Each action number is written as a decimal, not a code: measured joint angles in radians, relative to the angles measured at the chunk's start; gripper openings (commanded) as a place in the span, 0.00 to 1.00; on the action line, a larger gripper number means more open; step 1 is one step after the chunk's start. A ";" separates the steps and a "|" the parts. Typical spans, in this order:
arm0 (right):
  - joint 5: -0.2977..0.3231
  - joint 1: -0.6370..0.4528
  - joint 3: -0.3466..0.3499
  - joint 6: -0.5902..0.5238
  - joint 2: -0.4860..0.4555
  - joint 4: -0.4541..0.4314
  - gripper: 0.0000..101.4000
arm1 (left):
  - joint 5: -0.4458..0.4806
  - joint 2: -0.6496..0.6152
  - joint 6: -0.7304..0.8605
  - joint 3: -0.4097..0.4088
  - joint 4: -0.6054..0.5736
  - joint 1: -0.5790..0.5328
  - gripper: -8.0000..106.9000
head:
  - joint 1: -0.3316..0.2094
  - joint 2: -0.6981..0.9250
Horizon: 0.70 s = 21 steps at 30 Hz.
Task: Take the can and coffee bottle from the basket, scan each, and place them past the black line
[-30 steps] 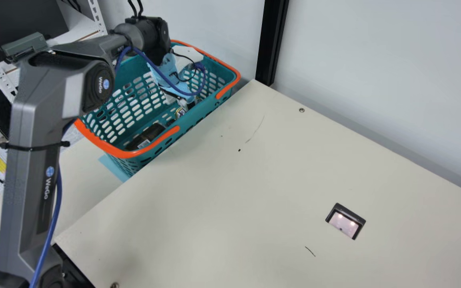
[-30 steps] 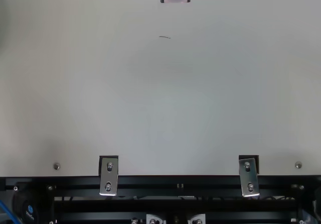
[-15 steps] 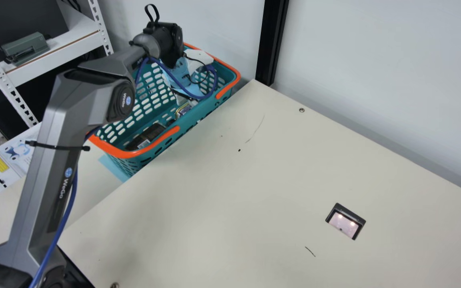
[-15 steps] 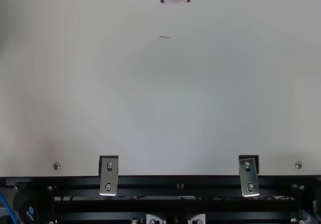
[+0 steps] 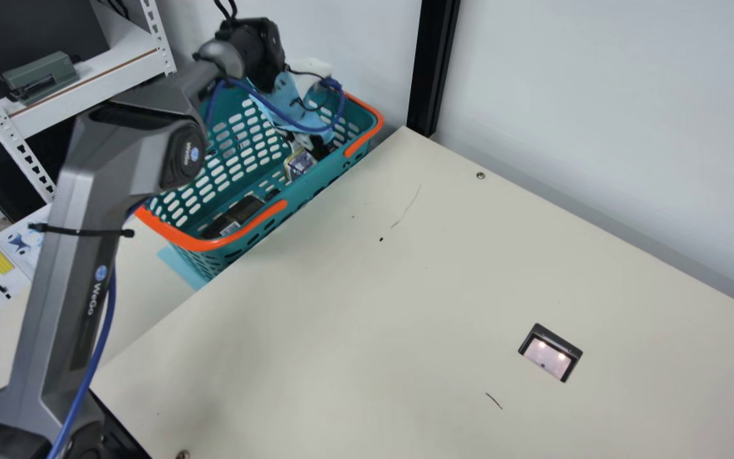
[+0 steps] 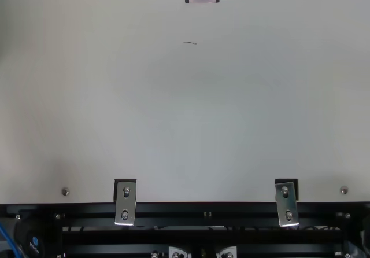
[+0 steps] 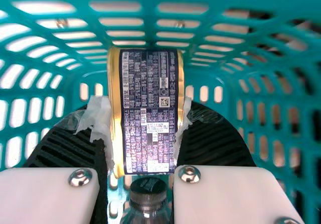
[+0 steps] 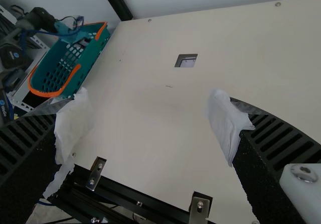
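While the left gripper (image 5: 304, 152) clasps the can (image 7: 150, 113) in the far-left basket (image 5: 182, 239), the right gripper (image 8: 149, 126) stands open; what is probably the coffee bottle (image 5: 243, 209) lies nearer, inside the basket.

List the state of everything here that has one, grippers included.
Left gripper: closed on the can
Can: gripped, inside the basket
Coffee bottle: capped, in the basket
Basket: upright, handles folded down
Scanner: lit
Right gripper: open, holding nothing
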 measured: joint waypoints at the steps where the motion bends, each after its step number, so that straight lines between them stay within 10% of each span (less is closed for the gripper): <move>1: 0.000 0.000 0.000 0.000 0.000 0.000 1.00 | -0.014 -0.020 0.007 0.017 -0.011 0.002 0.16 | 0.000 -0.005; 13: 0.000 0.000 0.000 0.000 0.000 0.000 1.00 | -0.162 -0.441 0.175 0.447 -0.199 0.068 0.16 | 0.000 0.000; 21: 0.000 0.000 0.000 0.000 0.000 0.000 1.00 | -0.102 -0.748 0.215 0.743 -0.428 0.157 0.16 | 0.005 0.000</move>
